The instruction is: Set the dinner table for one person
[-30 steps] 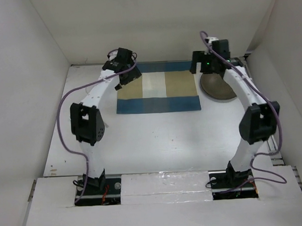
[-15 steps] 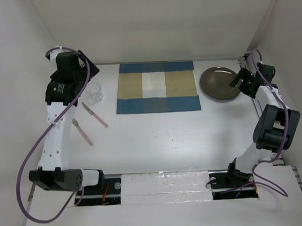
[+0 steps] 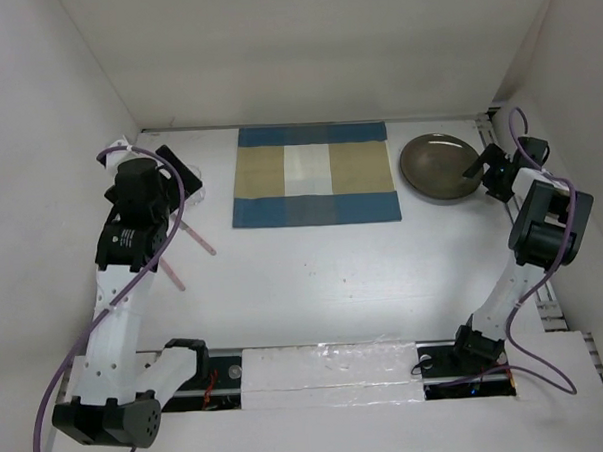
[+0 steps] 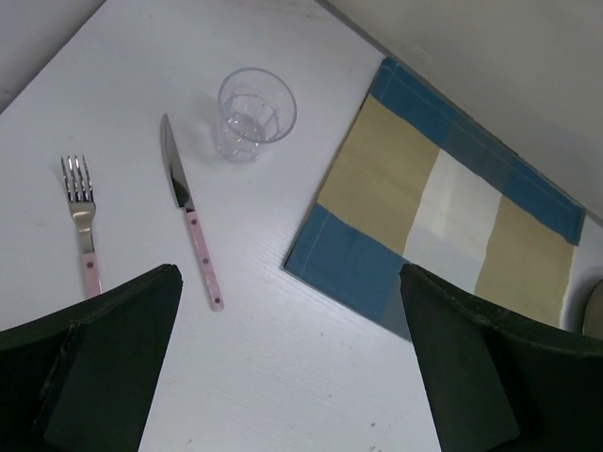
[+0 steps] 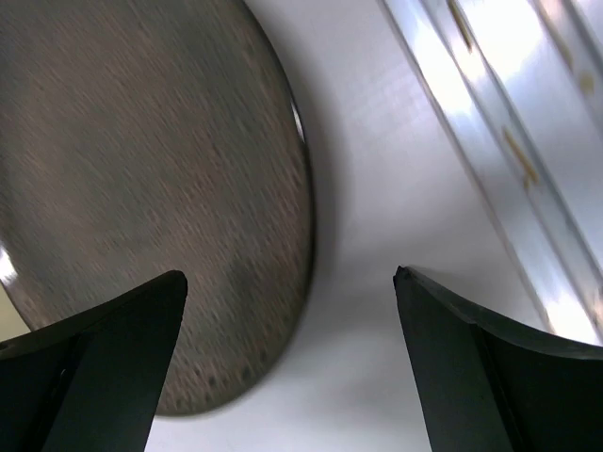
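Your left gripper (image 4: pixel 285 273) and right gripper (image 5: pixel 288 275) hang released near the table's (image 3: pixel 314 275) side edges.
Right one: plate (image 5: pixel 141 188) rim below, rail (image 5: pixel 490 113) close. Open room lies mid-table. From above, your left arm (image 3: pixel 132 233) mostly hides the glass (image 4: pixel 256 113), and partly the knife (image 4: pixel 188 217) and fork (image 4: pixel 83 217).

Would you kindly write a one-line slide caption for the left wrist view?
Left tool, open, over the white table: fork, knife and clear cup sit beside the blue-and-tan placemat.

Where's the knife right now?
In the left wrist view the knife lies on the white table, left of the placemat, with the fork to its left and the clear glass just right of its blade.
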Tool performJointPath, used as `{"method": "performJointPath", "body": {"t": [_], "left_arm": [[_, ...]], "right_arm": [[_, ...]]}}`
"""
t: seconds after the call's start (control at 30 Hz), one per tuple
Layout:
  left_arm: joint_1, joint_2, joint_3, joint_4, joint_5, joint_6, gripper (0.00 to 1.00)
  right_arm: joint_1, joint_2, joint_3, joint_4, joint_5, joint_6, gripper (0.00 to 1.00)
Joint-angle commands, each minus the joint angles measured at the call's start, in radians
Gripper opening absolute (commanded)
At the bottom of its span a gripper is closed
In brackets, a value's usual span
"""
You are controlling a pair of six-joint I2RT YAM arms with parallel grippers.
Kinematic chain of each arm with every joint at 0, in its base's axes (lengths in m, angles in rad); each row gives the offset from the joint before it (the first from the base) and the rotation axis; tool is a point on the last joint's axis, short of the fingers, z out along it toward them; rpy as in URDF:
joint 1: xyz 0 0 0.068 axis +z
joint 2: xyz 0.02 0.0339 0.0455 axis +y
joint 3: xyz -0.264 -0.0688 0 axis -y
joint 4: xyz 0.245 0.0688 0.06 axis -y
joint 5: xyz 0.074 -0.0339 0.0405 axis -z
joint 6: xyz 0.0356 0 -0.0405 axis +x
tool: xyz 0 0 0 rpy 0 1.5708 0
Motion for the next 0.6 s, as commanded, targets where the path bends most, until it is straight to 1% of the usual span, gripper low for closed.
{"method": "performJointPath", "body": {"t": [0.0,0.03,0.1,0.13,0.23,0.27,0.3,0.37,0.4,0.43,0.5,0.53,0.57], "left_arm": [[-0.001,-0.031,-0.025,0.098,0.019,0.027,0.99],[-0.001,-0.031,-0.026,0.098,0.029,0.036,0.99],[-0.001,-0.031,-0.026,0.098,0.039,0.036,0.99],[-0.001,-0.031,-0.026,0.098,0.053,0.036,0.99],[-0.001,-0.031,-0.026,0.098,0.062,0.036,0.99],[-0.001,-0.031,-0.026,0.098,0.062,0.045,0.99],[-0.001,-0.031,-0.026,0.098,0.062,0.045,0.99],[-0.001,-0.031,-0.026,0.098,0.062,0.045,0.99],[-0.001,-0.031,-0.026,0.107,0.062,0.045,0.99],[-0.001,-0.031,-0.026,0.107,0.072,0.045,0.99],[-0.001,-0.031,-0.026,0.107,0.072,0.045,0.99],[-0.001,-0.031,-0.026,0.107,0.072,0.045,0.99],[-0.001,-0.031,-0.026,0.107,0.072,0.045,0.99]], "right_arm": [[0.017,0.034,0.102,0.019,-0.054,-0.016,0.97],[0.017,0.050,0.116,0.019,-0.068,-0.016,0.96],[0.017,0.103,0.162,0.005,-0.127,-0.016,0.88],[0.008,0.138,0.189,-0.006,-0.148,-0.007,0.80],[0.008,0.183,0.229,-0.026,-0.198,-0.022,0.70],[0.008,0.183,0.229,-0.026,-0.198,-0.022,0.68],[0.008,0.192,0.238,-0.026,-0.198,-0.022,0.62],[0.008,0.192,0.251,-0.038,-0.198,-0.022,0.59],[-0.001,0.202,0.269,-0.067,-0.198,-0.022,0.54],[-0.001,0.212,0.269,-0.067,-0.208,-0.022,0.44],[-0.001,0.212,0.280,-0.077,-0.208,-0.022,0.34],[-0.001,0.222,0.289,-0.086,-0.208,-0.022,0.22],[-0.010,0.222,0.289,-0.086,-0.218,-0.022,0.16]]}}
